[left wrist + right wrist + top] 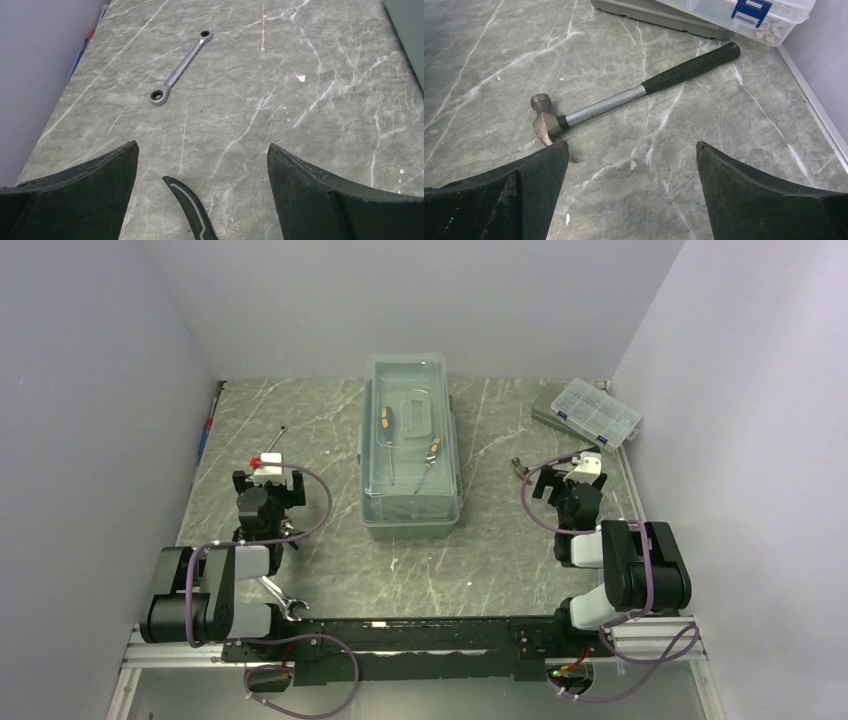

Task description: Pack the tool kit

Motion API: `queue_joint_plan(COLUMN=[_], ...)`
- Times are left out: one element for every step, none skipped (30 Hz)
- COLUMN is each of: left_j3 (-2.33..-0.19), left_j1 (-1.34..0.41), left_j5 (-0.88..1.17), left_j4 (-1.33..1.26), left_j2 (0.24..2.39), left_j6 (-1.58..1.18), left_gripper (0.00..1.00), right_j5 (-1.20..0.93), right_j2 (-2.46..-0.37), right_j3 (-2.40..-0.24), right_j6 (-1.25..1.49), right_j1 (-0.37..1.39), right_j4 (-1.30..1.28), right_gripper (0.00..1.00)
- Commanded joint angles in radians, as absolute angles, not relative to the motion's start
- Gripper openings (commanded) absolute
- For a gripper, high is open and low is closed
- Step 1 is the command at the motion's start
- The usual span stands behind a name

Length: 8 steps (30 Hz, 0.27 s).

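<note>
The sage-green toolbox [410, 502] stands at the table's middle with its translucent lid shut; orange-handled tools [386, 420] show through the lid. My left gripper [268, 482] is open and empty left of the box. In the left wrist view the gripper [202, 155] hangs over a black curved tool handle [192, 210], with a ratchet wrench [180, 67] lying ahead. My right gripper [562, 480] is open and empty right of the box. In the right wrist view the gripper [631, 150] is just behind a hammer [624, 100], whose head is by the left finger [539, 180].
A clear compartment organizer [597, 412] sits on a flat green tray [548, 416] at the back right, also in the right wrist view [744, 12]. Screwdrivers [207, 430] lie along the left wall. An open-end wrench [280, 598] lies by the left arm's base.
</note>
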<state>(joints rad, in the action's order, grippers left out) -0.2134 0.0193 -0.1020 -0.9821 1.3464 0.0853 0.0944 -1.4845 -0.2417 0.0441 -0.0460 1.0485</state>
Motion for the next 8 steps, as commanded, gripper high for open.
queue_joint_plan(left_j3=[-0.233, -0.235, -0.237, -0.238, -0.239, -0.239, -0.238, -0.235], left_j1=[0.023, 0.022, 0.023, 0.023, 0.023, 0.023, 0.023, 0.022], left_j5=[-0.086, -0.085, -0.085, -0.084, -0.085, -0.084, -0.085, -0.086], left_j4=[-1.029, -1.029, -1.027, -1.023, -1.023, -1.024, -1.025, -1.026], left_j2=[1.342, 1.343, 1.342, 1.343, 1.345, 1.345, 1.343, 1.341], left_j6=[0.071, 0.071, 0.071, 0.071, 0.071, 0.071, 0.071, 0.072], left_gripper=[0.99, 0.99, 0.99, 0.99, 0.99, 0.99, 0.99, 0.99], right_j5=[0.076, 0.076, 0.076, 0.074, 0.076, 0.077, 0.076, 0.076], right_j2=[-1.480, -1.480, -1.479, -1.480, -1.479, -1.480, -1.480, -1.480], right_j3=[-0.257, -0.257, -0.258, -0.257, -0.258, -0.257, -0.258, -0.258], right_j6=[0.036, 0.035, 0.037, 0.036, 0.036, 0.036, 0.036, 0.036], right_j1=[-0.046, -0.045, -0.045, -0.045, -0.045, -0.045, -0.045, -0.046], right_j4=[1.102, 1.102, 1.098, 1.104, 1.100, 1.104, 1.100, 1.102], right_gripper=[1.00, 1.00, 1.00, 1.00, 1.00, 1.00, 1.00, 1.00])
